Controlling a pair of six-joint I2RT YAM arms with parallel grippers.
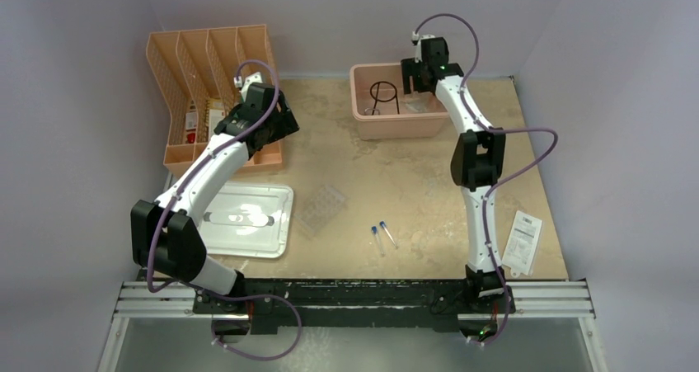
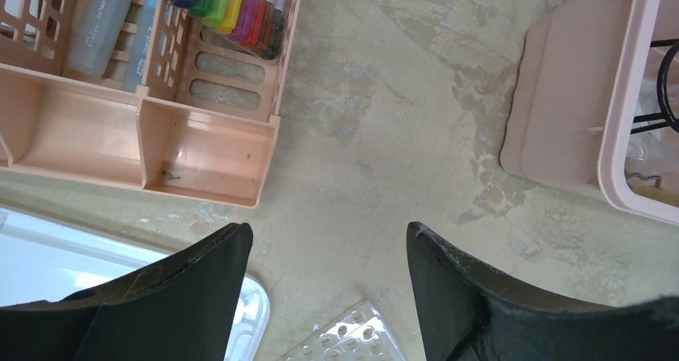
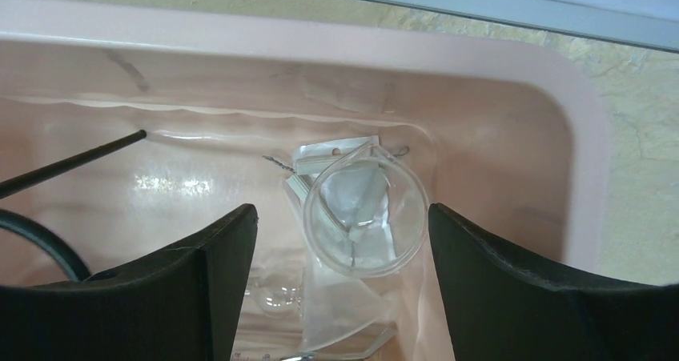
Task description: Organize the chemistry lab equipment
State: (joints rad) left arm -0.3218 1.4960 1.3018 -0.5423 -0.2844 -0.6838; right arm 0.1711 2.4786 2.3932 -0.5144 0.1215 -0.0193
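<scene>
Right gripper (image 3: 343, 210) hangs spread above the pink bin (image 3: 576, 137). Blue-capped vials (image 1: 388, 234) lie back toward its base, long axes pointing bin-ward

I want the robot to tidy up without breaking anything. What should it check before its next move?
1. Right claw open above the pink bin: ok.
2. Clear cup lies in the bin, clear of the claw: ok.
3. Left claw open and empty: ok.
4. Black ring tripod in the bin: ok.
5. Blue-capped vials put away: not ok, they lie on the table.
6. Clear plastic tray put away: not ok, on the table.
</scene>
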